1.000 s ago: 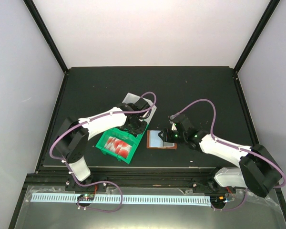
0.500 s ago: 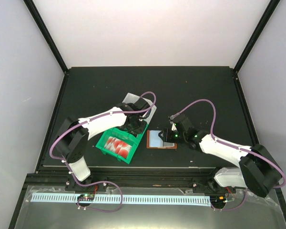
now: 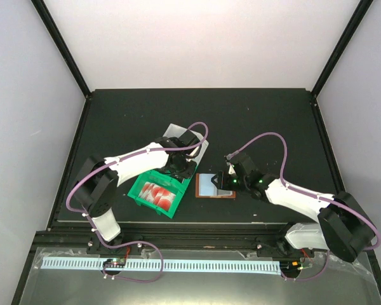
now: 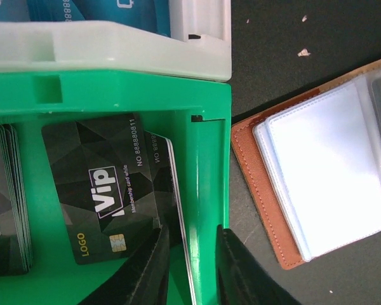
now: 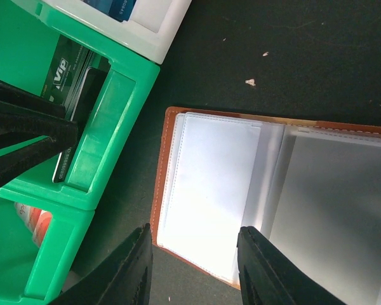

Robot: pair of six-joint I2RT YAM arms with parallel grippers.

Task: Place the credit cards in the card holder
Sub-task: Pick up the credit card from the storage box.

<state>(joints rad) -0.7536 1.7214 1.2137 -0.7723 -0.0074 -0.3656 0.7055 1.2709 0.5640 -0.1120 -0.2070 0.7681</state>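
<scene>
The brown leather card holder [image 3: 214,185] lies open on the black table, its clear pockets up; it also shows in the left wrist view [image 4: 330,165] and the right wrist view [image 5: 216,184]. Black VIP credit cards [image 4: 95,184] stand in the middle green compartment of the tray [image 4: 114,89]. Blue cards [image 4: 82,13] sit in its white compartment and red-and-white cards [image 3: 157,192] in the near one. My left gripper [image 4: 193,273] is open, straddling the tray's right wall and the edge of one black card. My right gripper [image 5: 193,267] is open and empty just above the holder's left leaf.
The green-and-white tray [image 3: 145,190] sits immediately left of the card holder, a narrow strip of table between them. My left gripper's fingers [image 5: 25,140] show inside the tray in the right wrist view. The two arms are close together over the table's middle.
</scene>
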